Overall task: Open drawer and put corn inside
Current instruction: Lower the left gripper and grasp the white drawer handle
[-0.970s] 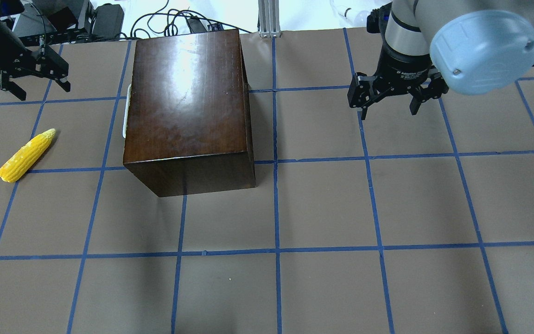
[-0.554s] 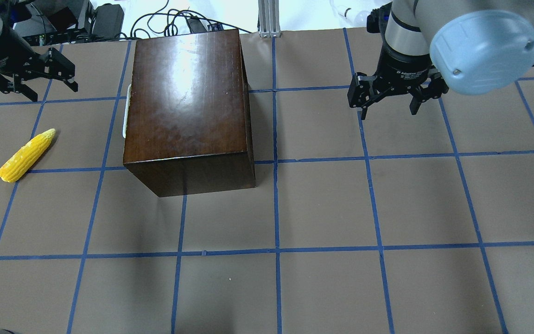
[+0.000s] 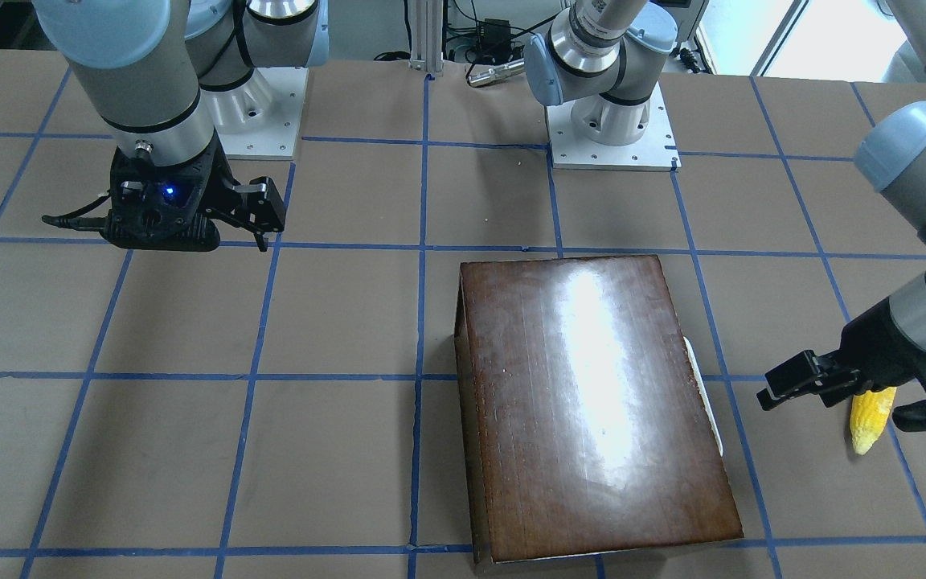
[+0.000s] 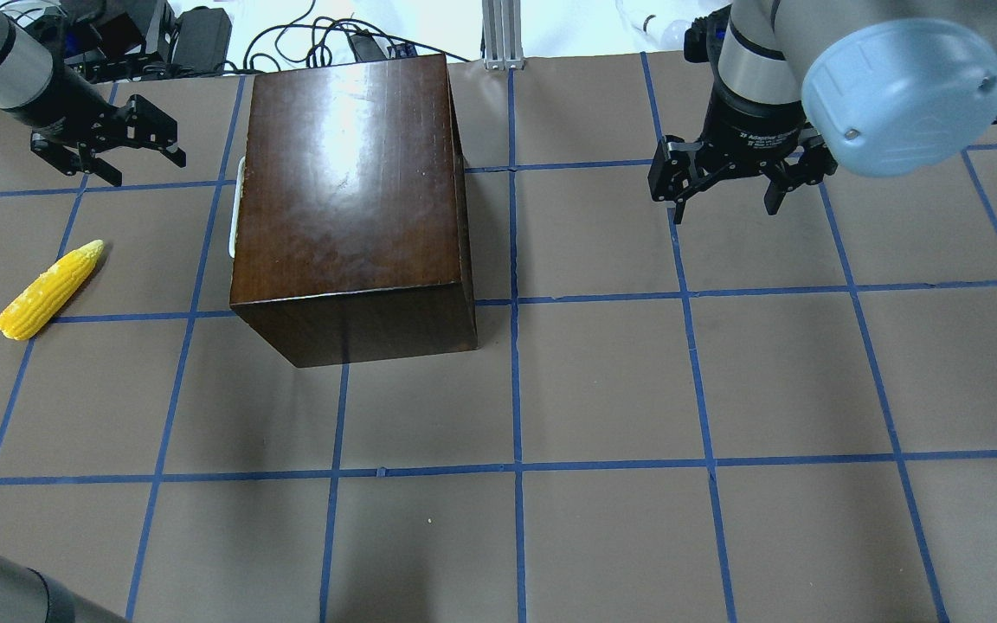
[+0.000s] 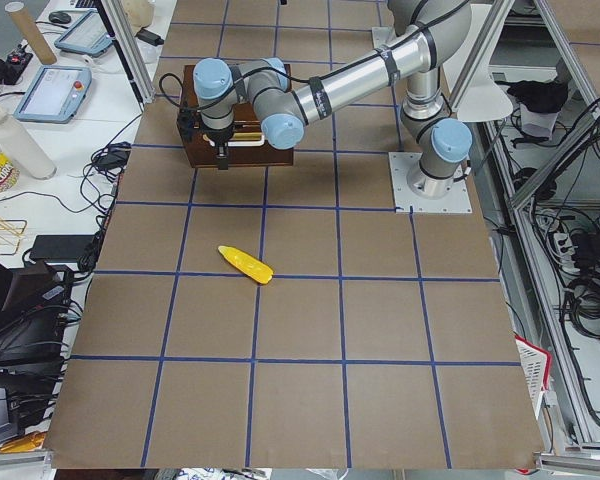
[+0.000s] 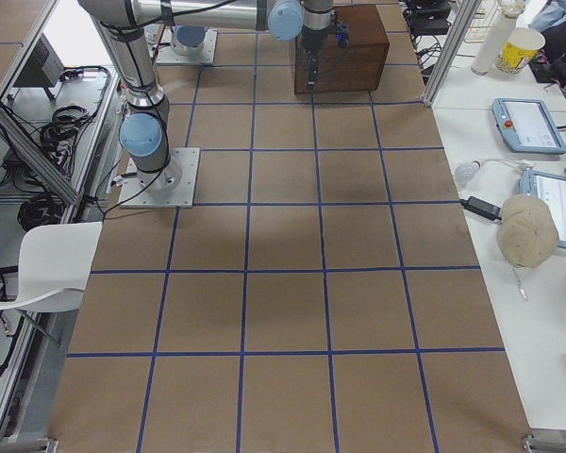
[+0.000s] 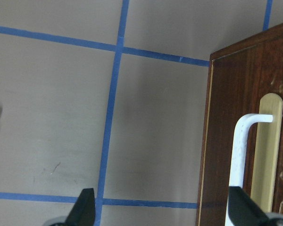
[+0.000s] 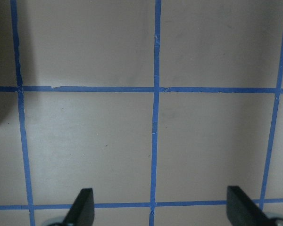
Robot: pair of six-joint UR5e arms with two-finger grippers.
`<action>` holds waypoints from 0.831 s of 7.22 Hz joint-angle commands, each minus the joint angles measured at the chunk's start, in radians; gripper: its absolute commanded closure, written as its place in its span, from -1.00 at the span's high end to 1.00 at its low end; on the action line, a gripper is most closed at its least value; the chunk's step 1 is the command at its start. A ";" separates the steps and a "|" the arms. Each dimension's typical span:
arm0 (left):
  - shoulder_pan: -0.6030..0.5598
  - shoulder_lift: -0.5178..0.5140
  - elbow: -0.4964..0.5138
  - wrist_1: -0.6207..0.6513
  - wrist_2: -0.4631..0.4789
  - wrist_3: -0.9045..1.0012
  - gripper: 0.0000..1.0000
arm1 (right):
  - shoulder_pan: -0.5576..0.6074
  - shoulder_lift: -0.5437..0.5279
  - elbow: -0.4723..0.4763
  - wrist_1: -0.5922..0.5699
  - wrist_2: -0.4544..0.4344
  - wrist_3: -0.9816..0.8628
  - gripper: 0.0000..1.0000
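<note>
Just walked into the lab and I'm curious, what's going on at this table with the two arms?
A two-arm robot is set to open a drawer and put a corn cob inside; nothing is held yet. The left pincer hangs open, apart from the dark wooden box, on the side with the drawer's white handle. The drawer is shut. The corn cob lies on the table on that side. The right pincer hangs open over bare table.

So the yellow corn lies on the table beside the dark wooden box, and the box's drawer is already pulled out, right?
Not quite: the drawer is shut. The overhead view shows only its handle past the box's side. The corn does lie on the table beside the box.
</note>
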 commanded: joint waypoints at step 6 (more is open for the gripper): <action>-0.006 -0.036 -0.052 -0.014 -0.093 0.125 1.00 | 0.000 0.000 0.000 0.000 0.001 0.000 1.00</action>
